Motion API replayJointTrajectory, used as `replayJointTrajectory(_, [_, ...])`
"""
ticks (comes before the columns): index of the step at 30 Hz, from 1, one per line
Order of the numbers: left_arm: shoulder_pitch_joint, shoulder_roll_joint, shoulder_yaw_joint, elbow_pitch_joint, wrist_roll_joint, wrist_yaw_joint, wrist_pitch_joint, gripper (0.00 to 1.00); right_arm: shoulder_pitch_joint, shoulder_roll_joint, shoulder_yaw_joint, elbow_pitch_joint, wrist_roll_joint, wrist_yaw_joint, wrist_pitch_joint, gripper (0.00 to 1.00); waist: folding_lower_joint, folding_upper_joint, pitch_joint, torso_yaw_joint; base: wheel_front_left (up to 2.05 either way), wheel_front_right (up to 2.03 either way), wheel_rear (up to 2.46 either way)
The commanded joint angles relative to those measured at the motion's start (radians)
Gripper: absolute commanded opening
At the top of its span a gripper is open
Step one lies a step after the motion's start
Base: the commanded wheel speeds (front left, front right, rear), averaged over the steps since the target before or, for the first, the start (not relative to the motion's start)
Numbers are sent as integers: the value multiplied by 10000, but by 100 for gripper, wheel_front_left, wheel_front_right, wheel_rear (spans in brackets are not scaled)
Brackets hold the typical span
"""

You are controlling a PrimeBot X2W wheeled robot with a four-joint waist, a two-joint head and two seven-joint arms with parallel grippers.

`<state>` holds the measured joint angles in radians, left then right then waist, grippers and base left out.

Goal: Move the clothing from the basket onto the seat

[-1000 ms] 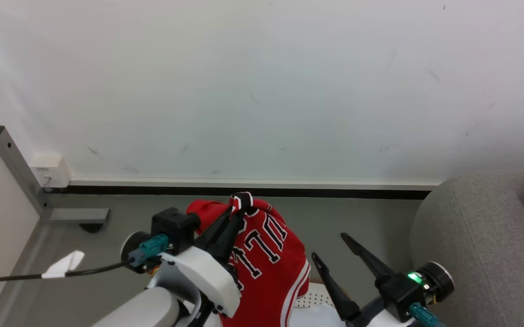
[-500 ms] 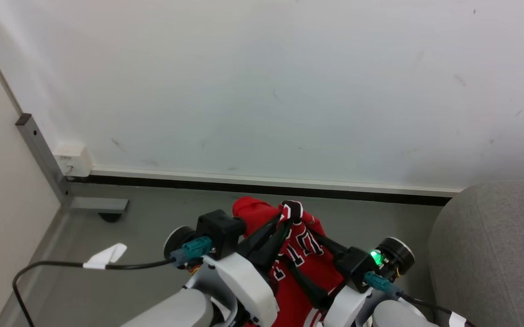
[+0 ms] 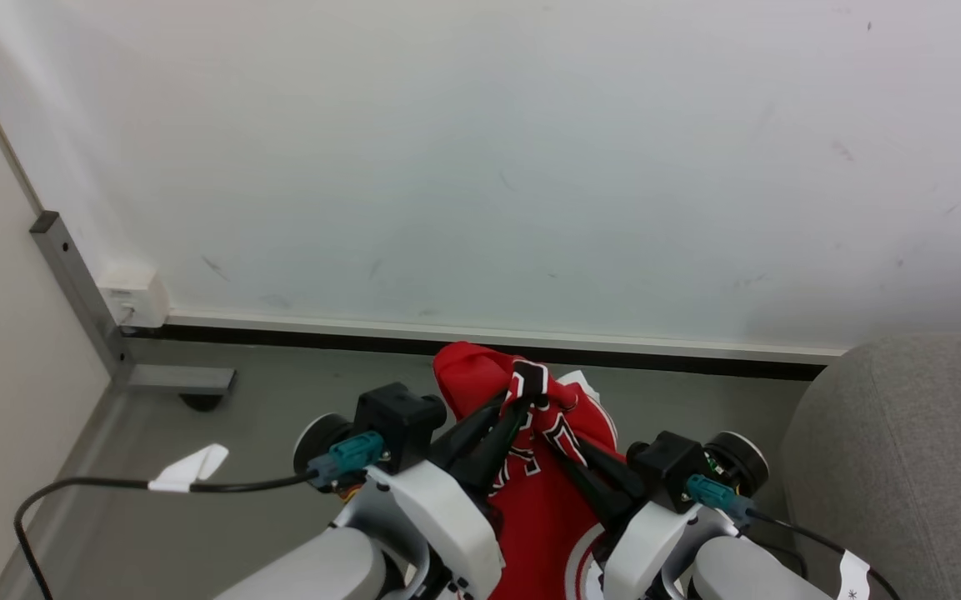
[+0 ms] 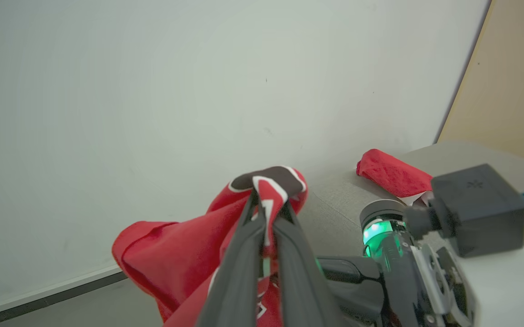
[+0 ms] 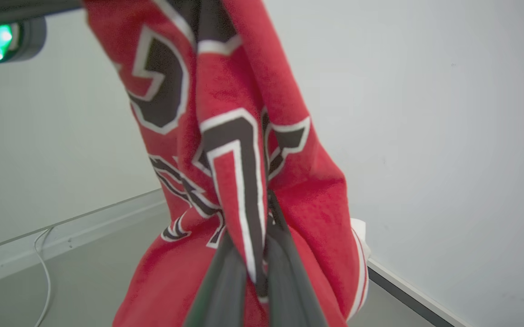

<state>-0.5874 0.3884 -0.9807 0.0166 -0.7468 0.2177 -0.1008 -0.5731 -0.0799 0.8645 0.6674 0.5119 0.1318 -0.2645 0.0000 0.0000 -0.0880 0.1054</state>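
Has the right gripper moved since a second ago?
Yes. The right gripper has swung left, away from the grey sofa arm, and its fingers have closed on the red jersey held up by the left gripper.

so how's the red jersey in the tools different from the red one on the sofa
The held jersey hangs in the air, pinched by the left tool and right tool; the other garment lies bunched on the grey sofa. The held jersey shows black-and-white lettering; the other garment shows plain red. Both are red cloth.
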Motion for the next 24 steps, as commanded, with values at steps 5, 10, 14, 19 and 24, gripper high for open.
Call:
replayJointTrajectory(5, [104,74,-56,141,60,95,26,100,-113,-190,-207,-99,11,-24,2,0,0,0,54,-99,0,0,0])
replayJointTrajectory(10, [157,92,-83,149,-36,110,86,100,-20,-252,-480,-161,-72,-24,0,0,0,0,69,-172,0,0,0])
replayJointTrajectory(14, [178,99,-132,168,-98,83,182,100,30,-326,-798,-193,-252,-24,0,0,0,0,56,-236,0,0,0])
replayJointTrajectory(19, [165,117,-133,145,-124,107,166,100,174,-298,-1287,-263,-566,-24,0,0,0,0,86,-299,0,0,0])
replayJointTrajectory(24, [153,116,-113,165,-141,129,106,100,242,-258,-1444,-283,-724,-24,0,0,0,0,123,-347,0,0,0])
